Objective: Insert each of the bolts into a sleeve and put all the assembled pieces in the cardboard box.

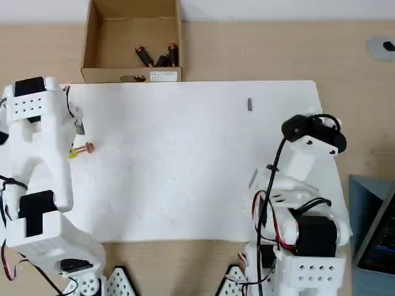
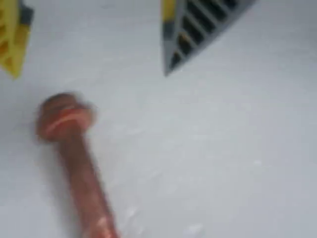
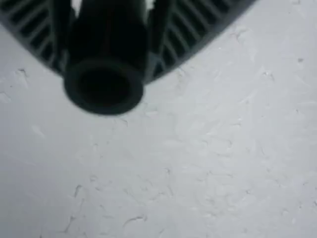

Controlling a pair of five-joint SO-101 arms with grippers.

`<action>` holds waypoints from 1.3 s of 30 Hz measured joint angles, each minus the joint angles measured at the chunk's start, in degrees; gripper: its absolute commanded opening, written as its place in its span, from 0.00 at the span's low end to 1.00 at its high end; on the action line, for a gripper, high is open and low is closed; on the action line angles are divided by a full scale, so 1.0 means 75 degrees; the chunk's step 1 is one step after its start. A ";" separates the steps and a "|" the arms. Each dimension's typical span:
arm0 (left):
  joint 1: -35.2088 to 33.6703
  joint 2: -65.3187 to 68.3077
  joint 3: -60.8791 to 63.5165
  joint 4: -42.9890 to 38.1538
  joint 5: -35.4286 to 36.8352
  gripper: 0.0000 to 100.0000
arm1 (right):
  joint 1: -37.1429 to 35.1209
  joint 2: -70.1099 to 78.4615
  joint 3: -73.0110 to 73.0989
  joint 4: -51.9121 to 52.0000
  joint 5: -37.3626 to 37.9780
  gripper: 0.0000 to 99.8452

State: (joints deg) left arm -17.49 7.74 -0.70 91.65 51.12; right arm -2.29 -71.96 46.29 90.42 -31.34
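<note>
A copper bolt [image 2: 74, 163] lies flat on the white foam mat [image 1: 185, 166]; in the high view the bolt [image 1: 87, 148] is at the mat's left edge. My left gripper [image 2: 94, 39] hovers just over its head, open, with a yellow fingertip [image 2: 12, 34] on one side and a grey ribbed one on the other. My right gripper [image 3: 106, 29] is shut on a black sleeve [image 3: 104, 74], whose open end faces the camera above the mat. A small thin grey piece lies on the mat's far right. The cardboard box [image 1: 91, 43] holds several assembled pieces [image 1: 159, 57].
The box stands beyond the mat's far left corner. The right arm [image 1: 305, 185] covers the mat's right edge. A grey disc [image 1: 381, 47] lies on the wooden table at far right, and a laptop corner [image 1: 376, 240] shows near right.
</note>
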 measured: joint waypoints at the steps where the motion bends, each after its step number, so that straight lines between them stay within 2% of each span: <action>1: 0.0000 0.0000 -0.0070 0.0188 -0.0692 0.20 | 0.0000 0.0000 0.0000 0.0000 0.0000 0.01; 7: 0.0000 0.0000 -0.0598 0.0856 -0.4689 0.20 | 0.0000 0.0000 0.0000 0.0000 0.0000 0.01; 13: 0.0000 0.0000 -0.0727 0.0949 -0.8604 0.20 | 0.0000 0.0000 0.0000 0.0000 0.0000 0.01; 20: -0.0152 0.0000 -0.0727 0.0949 -1.2261 0.20 | 0.0000 0.0000 0.0000 0.0000 0.0000 0.01; 27: -0.0152 0.0000 -0.0727 0.0949 -1.4781 0.20 | 0.0000 0.0000 0.0000 0.0000 0.0000 0.01; 39: -0.0293 0.0000 -0.0727 0.0891 -1.7301 0.20 | 0.0000 0.0000 0.0023 0.0000 0.0000 0.01</action>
State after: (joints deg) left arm -19.69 7.74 -6.15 98.33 -78.64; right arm -2.29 -71.96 46.46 90.42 -31.34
